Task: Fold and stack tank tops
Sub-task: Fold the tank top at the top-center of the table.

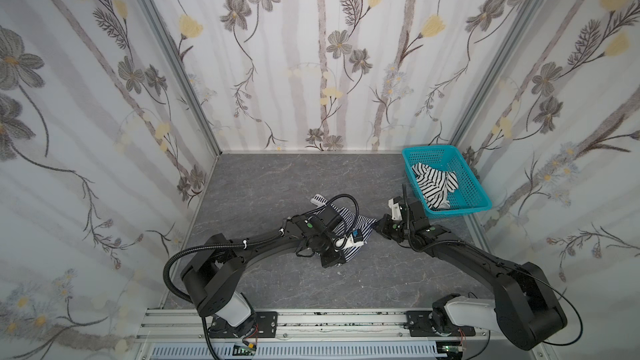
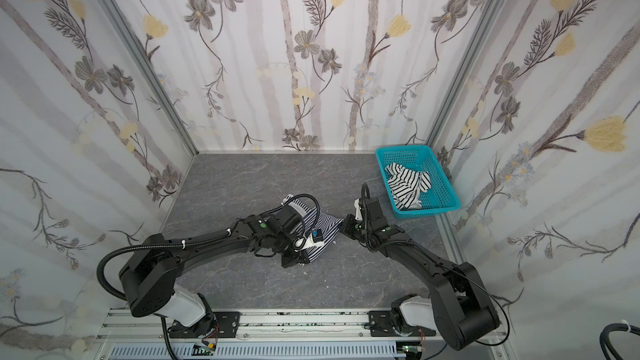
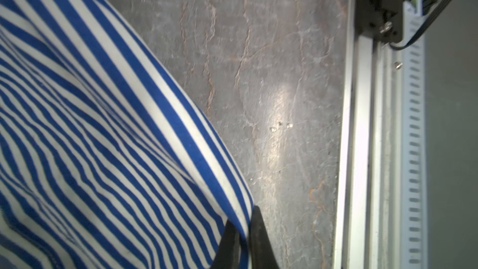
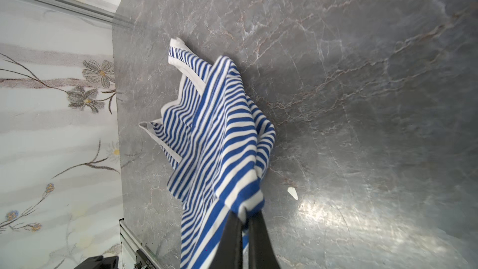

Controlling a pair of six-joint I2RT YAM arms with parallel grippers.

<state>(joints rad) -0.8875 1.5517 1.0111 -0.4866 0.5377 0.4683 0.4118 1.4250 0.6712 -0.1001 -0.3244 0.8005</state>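
At 6 o'clock a ribbed aluminium rail point(image 1: 346, 320) edges the table point(image 1: 277, 181), a flat slab with a grey, veined, stone-like finish that shines in places. Near the table's centre lies the navy-striped tank top point(image 4: 212, 130), soft knit with fine dense blue-and-white stripes and plain white trim. It is bunched in loose folds and partly raised off the surface.

The left gripper point(image 3: 244, 218) has its thin black jaws closed tight on the hem at the cloth's 6 o'clock side. The right gripper point(image 4: 244, 216) is likewise clamped, pinching a gathered corner at the cloth's 3 o'clock side.

Farther off, at 2 o'clock, a turquoise rectangular basket point(image 1: 460, 210) of perforated plastic stands in the corner. In it is the black-striped tank top point(image 1: 433, 181), white with wider stripes, crumpled.
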